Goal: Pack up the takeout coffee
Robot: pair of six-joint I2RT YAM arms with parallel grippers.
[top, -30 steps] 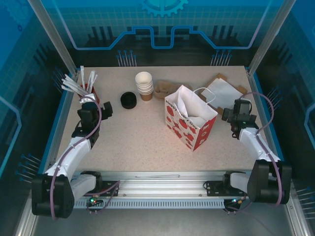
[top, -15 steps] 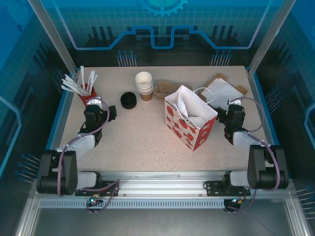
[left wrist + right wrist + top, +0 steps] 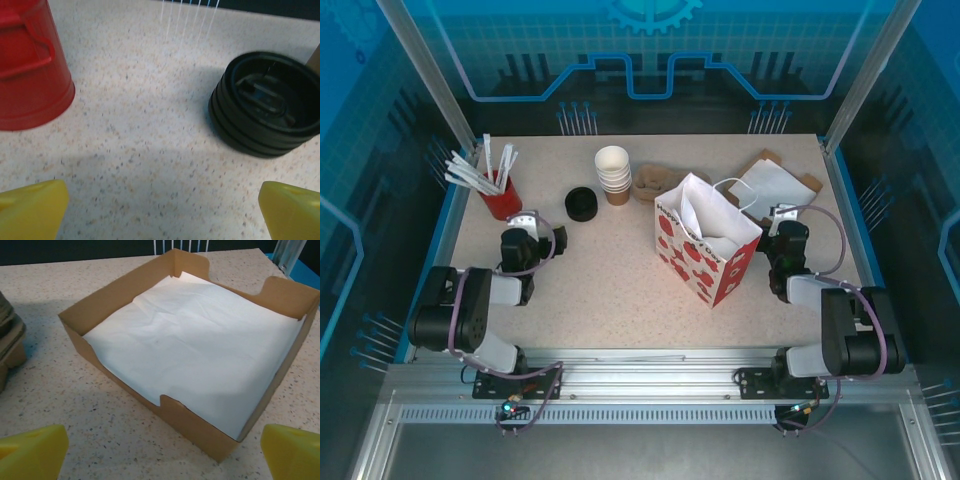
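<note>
Standing on the table (image 3: 600,290), the red-and-white bag (image 3: 705,255) bears writing too small to read; left fingers (image 3: 30,210) and right fingers (image 3: 30,452) spread, empty.

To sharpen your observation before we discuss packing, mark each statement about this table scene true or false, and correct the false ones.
1. The red-and-white paper bag stands upright with its mouth open. True.
2. The stack of black round plastic lids sits inside the brown cardboard tray. False: it rests on the speckled table, and the tray holds white paper sheets.
3. The left gripper and the right gripper are both open and hold nothing. True.
4. The red plastic cup lies on its side. False: it stands upright with white sticks in it.
</note>
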